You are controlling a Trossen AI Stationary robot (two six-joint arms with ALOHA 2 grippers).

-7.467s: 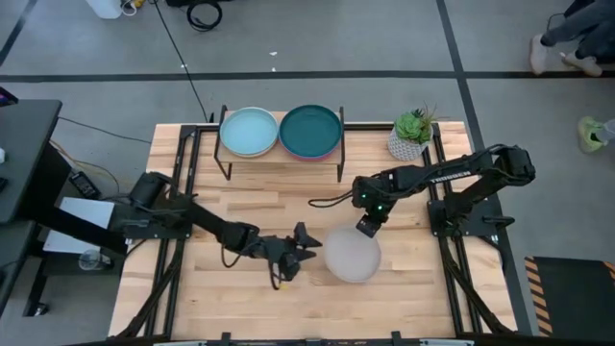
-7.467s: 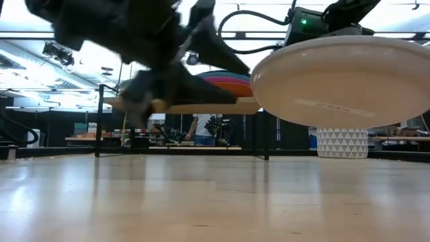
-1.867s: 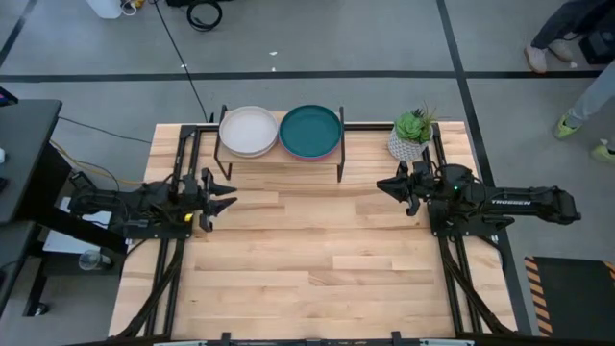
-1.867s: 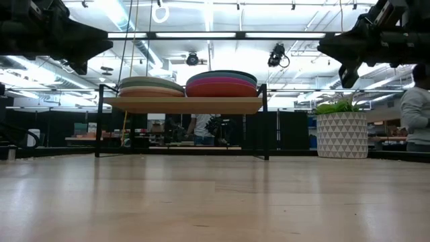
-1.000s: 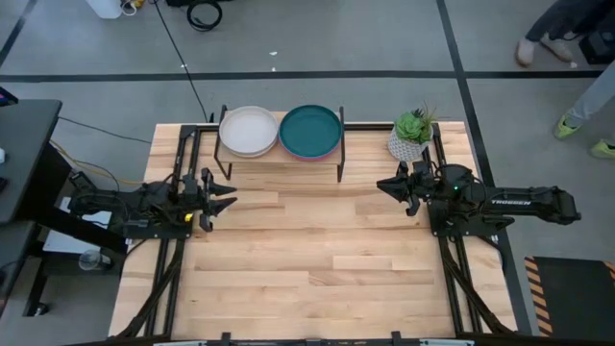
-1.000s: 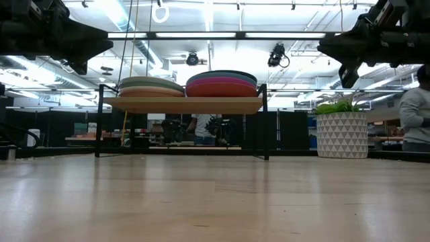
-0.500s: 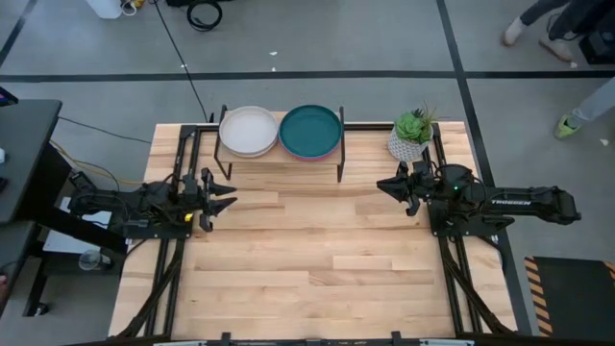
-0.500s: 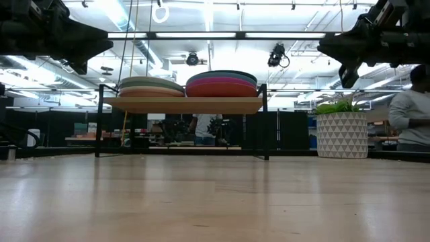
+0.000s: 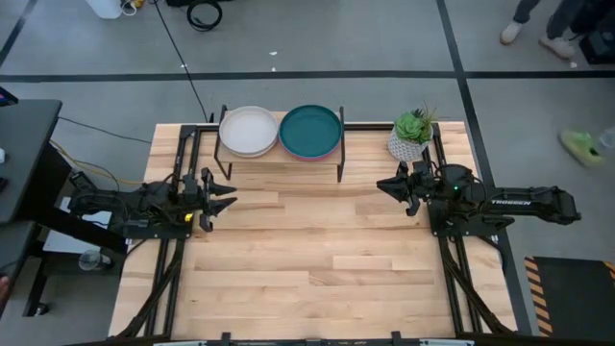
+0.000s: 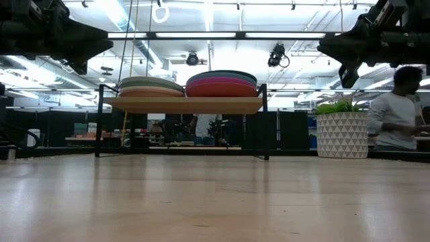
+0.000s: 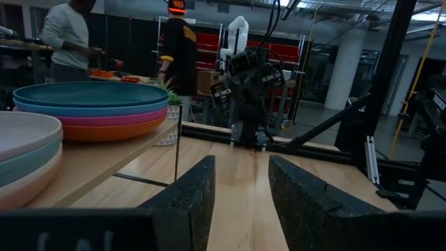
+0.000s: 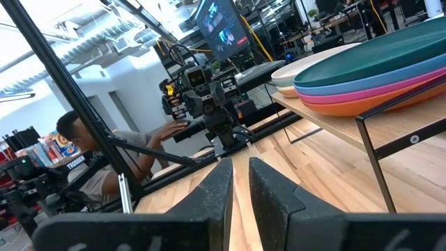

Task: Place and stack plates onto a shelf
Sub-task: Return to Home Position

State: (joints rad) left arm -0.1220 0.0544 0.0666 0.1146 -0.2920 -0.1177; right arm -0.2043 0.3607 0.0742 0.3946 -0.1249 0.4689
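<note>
The shelf [image 9: 279,154] stands at the table's far edge on thin black legs. Two stacks of plates rest on its wooden top. The left stack [image 9: 249,131] has a cream plate on top. The right stack [image 9: 310,130] shows dark teal over blue, pink and orange [image 11: 90,111]. My left gripper [image 9: 231,198] hovers open near the table's left edge, above the tabletop. My right gripper [image 9: 382,185] hovers near the right edge with a narrow gap between its fingers [image 12: 240,192]. Both point toward the table's middle and hold nothing.
A potted plant in a white patterned pot [image 9: 412,135] stands on the table right of the shelf, close to my right gripper. A broad stretch of bare slatted tabletop [image 9: 307,250] lies between the arms. People move about in the room beyond the table [image 10: 396,111].
Both arms have moved back, and the cream plate my right gripper held is now on the left stack. A person in the room behind the table has walked into the right of the low view.
</note>
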